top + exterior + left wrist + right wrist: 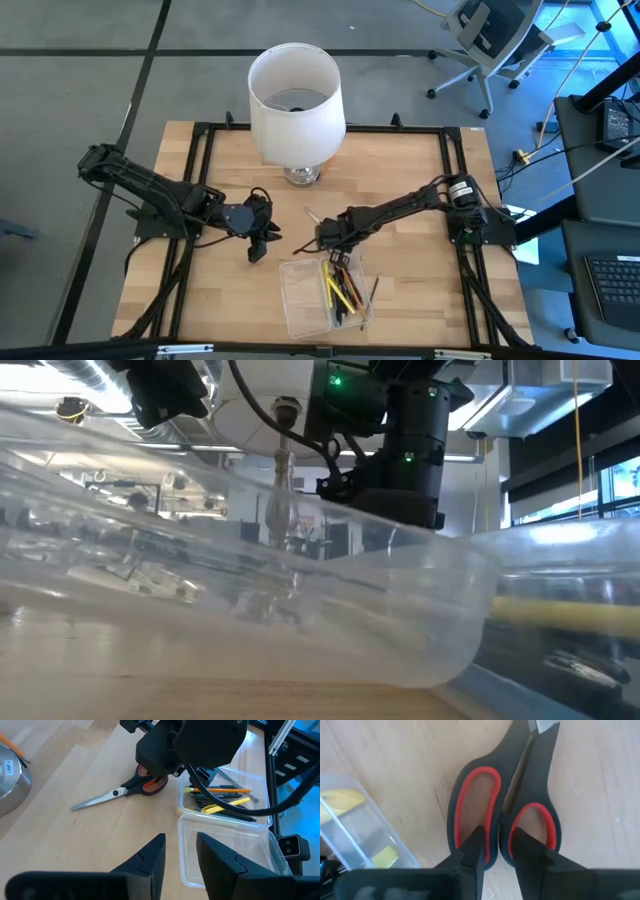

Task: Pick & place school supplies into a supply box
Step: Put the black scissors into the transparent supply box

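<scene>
- Right wrist view puts the right gripper (496, 851) directly over the scissors (502, 795), its two dark fingers a narrow gap apart and straddling the black bridge where the two red-lined handle loops meet at the centre of the frame; the fingers have closed on it and hold it clamped.
- Seen from the high view, the scissors (318, 221) lie flat on the wooden table (200, 300) at mid-frame, just above the supply box (310, 295), which sits at lower centre with yellow, orange and dark pens already inside.
- Left wrist view shows the blades (97, 800) closed and pointing toward the left of the frame, handles beside the box's corner, apart from it.
- Handling, as a judgement: the scissors look stiff, light and slim, with smooth plastic handles that could slip or pivot; the steel blades would make the load tip-heavy if taken at the loops alone. The handle bridge near the pivot seems the soundest hold.
- The clear box looks thin and light, liable to slide if nudged.
- The left gripper (181, 851) waits at left of mid-frame in the high view, fingers parted and empty, facing the box.
</scene>
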